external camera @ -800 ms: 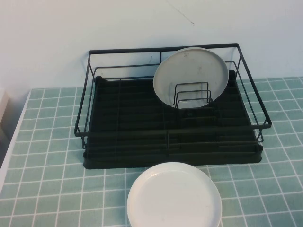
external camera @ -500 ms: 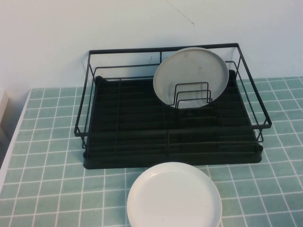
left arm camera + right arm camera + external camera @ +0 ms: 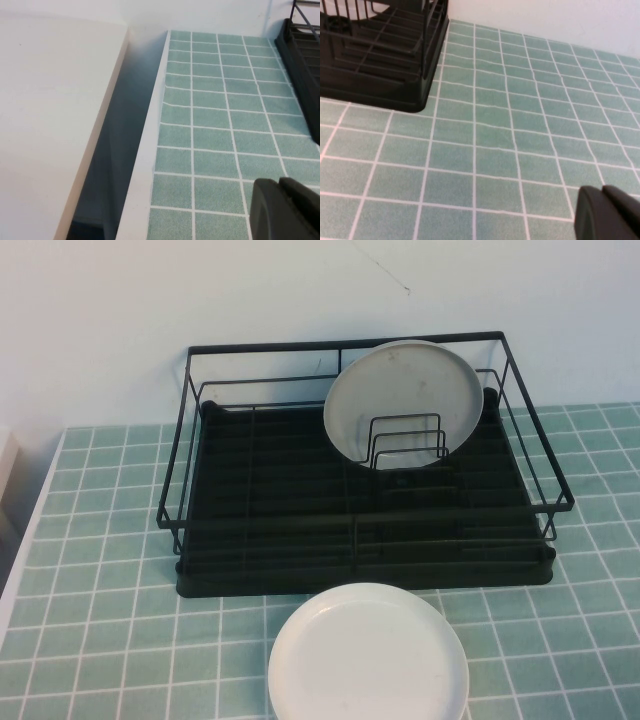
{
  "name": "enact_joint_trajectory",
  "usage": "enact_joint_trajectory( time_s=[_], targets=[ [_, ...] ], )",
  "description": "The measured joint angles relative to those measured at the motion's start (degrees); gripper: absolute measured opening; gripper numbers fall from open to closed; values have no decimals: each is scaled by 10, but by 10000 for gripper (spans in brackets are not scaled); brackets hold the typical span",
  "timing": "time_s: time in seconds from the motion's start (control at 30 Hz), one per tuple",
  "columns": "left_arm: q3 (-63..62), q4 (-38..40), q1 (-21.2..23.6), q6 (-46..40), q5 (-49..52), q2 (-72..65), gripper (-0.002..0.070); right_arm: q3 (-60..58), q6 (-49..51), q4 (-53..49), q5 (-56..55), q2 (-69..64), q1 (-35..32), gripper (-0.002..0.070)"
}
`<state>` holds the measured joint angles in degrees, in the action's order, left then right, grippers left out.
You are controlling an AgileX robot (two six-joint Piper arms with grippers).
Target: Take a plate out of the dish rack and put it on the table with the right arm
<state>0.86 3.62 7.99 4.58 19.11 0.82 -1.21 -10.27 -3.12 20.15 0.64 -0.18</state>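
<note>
The dull grey-white plate stands on edge against the wire dividers at the back right of the black dish rack. Neither gripper shows in the high view. My right gripper is shut and empty, high over the green tiled table, well to the right of the rack's corner. A sliver of the plate shows behind the rack's wires. My left gripper is shut and empty over the tiles near the table's left edge, with the rack off to its right.
A brighter, spotless white plate lies flat on the table in front of the rack. The table's white left edge drops into a dark gap beside a pale surface. A white wall stands behind the rack.
</note>
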Motion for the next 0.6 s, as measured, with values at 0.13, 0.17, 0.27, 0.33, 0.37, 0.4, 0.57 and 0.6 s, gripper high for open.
enact_joint_trajectory(
  time_s=[0.13, 0.17, 0.27, 0.33, 0.37, 0.4, 0.57, 0.6],
  targets=[
    [0, -8, 0, 0, 0, 0, -3, 0, 0, 0, 0, 0, 0, -1],
    [0, -9, 0, 0, 0, 0, -3, 0, 0, 0, 0, 0, 0, -1],
    [0, -10, 0, 0, 0, 0, -3, 0, 0, 0, 0, 0, 0, -1],
    [0, -10, 0, 0, 0, 0, -3, 0, 0, 0, 0, 0, 0, -1],
    [0, -10, 0, 0, 0, 0, -3, 0, 0, 1, 0, 0, 0, -1],
    [0, -10, 0, 0, 0, 0, -3, 0, 0, 4, 0, 0, 0, -1],
    [0, -10, 0, 0, 0, 0, -3, 0, 3, 31, 0, 0, 0, -1],
    [0, -10, 0, 0, 0, 0, -3, 0, 7, 45, -1, 0, 0, -1]
  ],
)
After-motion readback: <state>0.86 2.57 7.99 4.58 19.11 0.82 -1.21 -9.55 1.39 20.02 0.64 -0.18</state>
